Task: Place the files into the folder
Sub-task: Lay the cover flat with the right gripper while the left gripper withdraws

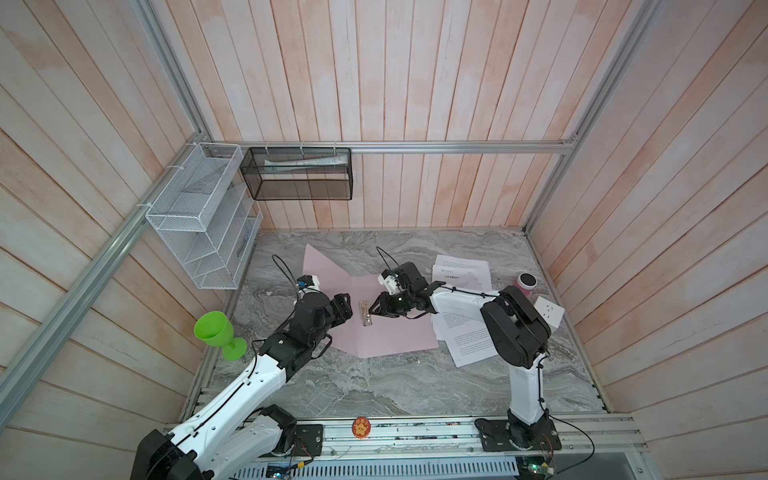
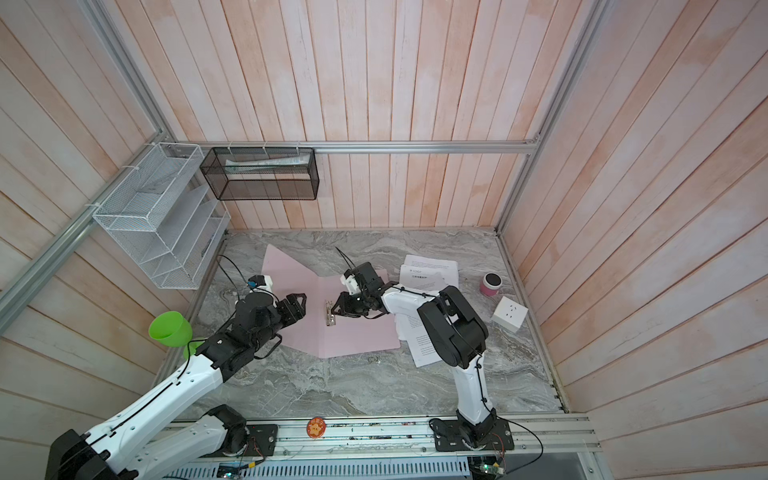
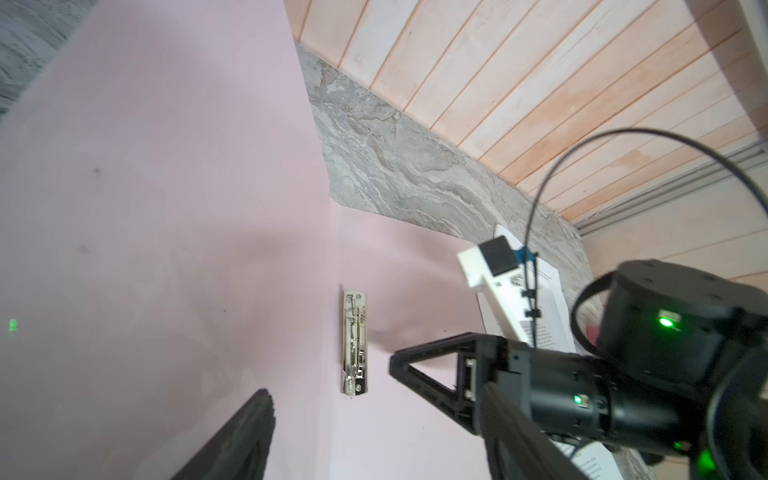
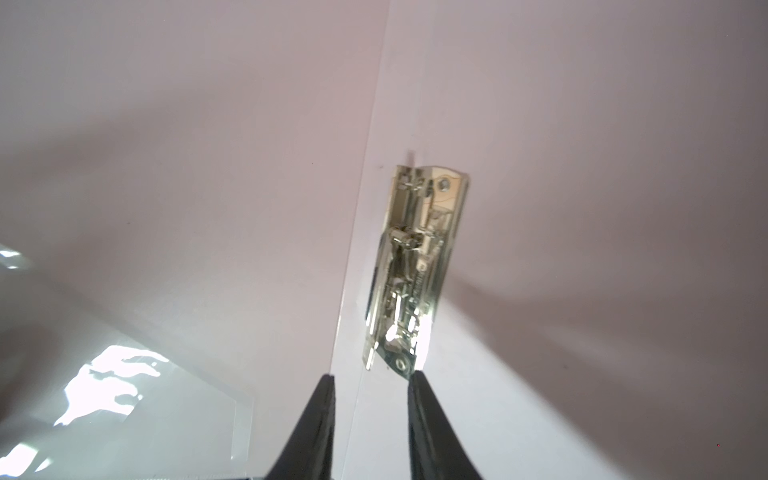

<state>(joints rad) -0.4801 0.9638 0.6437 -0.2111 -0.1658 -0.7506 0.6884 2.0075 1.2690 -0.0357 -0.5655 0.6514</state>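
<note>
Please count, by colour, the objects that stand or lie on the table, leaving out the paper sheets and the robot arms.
Pink: 2, the folder and the cup
Green: 1, the goblet
White: 1, the socket block
Total: 4

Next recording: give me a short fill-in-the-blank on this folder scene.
The pink folder lies ___ on the table.
The files lie beside it, none yet ___ the folder.
The tips of the right gripper point at the folder's metal ___.
The goblet is ___.
Missing: open; inside; clip; green.
</note>
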